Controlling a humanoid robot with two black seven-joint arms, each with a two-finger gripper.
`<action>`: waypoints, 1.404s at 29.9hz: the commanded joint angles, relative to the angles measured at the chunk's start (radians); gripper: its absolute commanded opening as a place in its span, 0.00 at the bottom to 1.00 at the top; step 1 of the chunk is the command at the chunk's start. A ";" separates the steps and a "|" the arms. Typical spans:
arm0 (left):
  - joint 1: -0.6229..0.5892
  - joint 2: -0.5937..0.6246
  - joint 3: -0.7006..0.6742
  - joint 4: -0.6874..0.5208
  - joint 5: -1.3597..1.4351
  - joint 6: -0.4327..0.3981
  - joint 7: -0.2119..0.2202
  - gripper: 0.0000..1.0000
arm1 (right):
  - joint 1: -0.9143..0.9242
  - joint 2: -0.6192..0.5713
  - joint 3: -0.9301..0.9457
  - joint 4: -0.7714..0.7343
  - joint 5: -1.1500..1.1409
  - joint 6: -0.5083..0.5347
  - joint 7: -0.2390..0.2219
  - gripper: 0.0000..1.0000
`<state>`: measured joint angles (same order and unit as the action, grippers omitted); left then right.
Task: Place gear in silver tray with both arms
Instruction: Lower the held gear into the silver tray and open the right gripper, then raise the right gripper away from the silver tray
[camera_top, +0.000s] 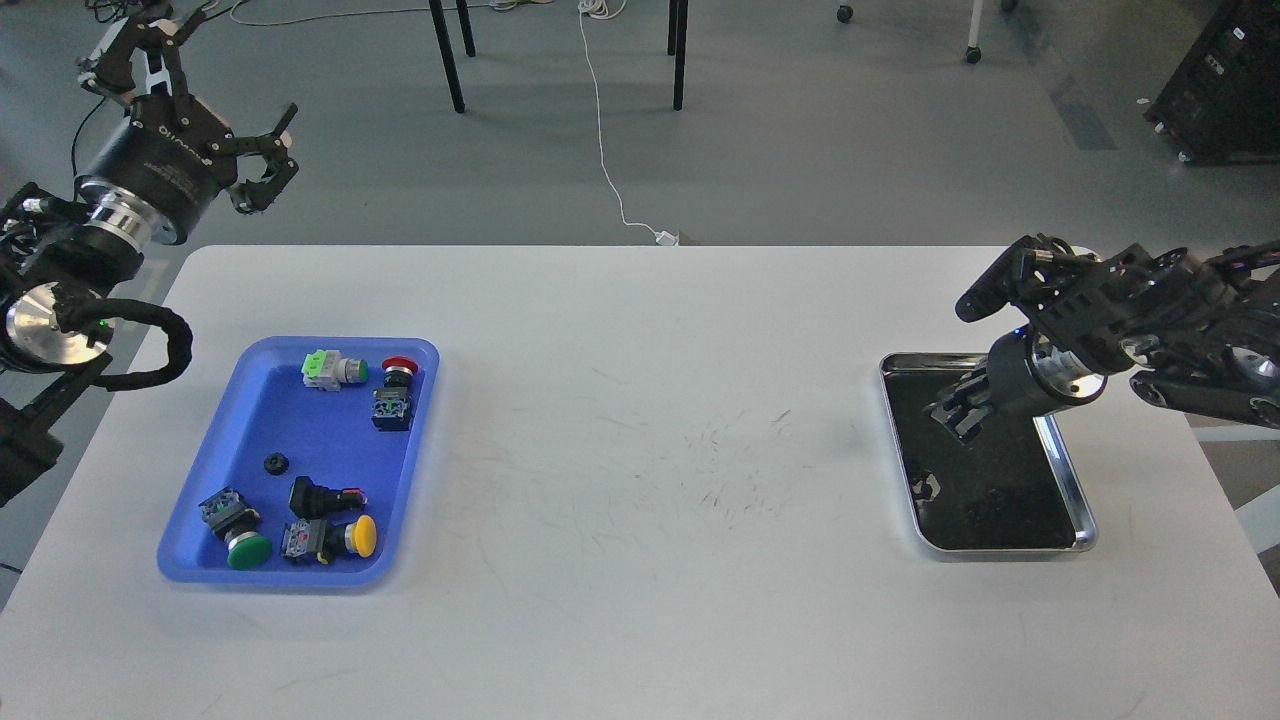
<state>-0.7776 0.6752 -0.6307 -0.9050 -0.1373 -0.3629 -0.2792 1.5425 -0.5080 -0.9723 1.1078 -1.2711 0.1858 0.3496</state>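
Currently right gripper (958, 412) low over silver tray (1072, 478), right of frame; gear not clearly placed.
Its dark fingers blend with the tray's black bottom, so cannot tell their opening or any load. Small black gear-like part (274, 463) sits in blue tray (260, 362), lower left; a dark speck at the silver tray's left edge is unidentifiable. Left gripper (262, 165), upper left, spread and empty. Risk: reflections mask fingertip height, fingers scrape or shove the tray.
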 joint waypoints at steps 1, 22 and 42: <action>0.000 -0.003 0.002 -0.002 0.001 0.004 0.000 0.97 | -0.036 -0.038 0.003 0.027 -0.004 0.000 0.000 0.14; -0.012 0.014 0.017 -0.011 0.008 -0.001 0.014 0.97 | -0.071 -0.136 0.245 0.012 0.007 -0.006 -0.003 0.86; -0.069 0.018 0.087 -0.242 1.390 -0.018 0.029 0.94 | -0.493 -0.135 1.334 -0.114 0.820 -0.005 -0.001 0.97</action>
<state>-0.8638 0.6820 -0.5888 -1.0807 1.0516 -0.3888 -0.2503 1.1370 -0.6624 0.2512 0.9895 -0.5735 0.1800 0.3472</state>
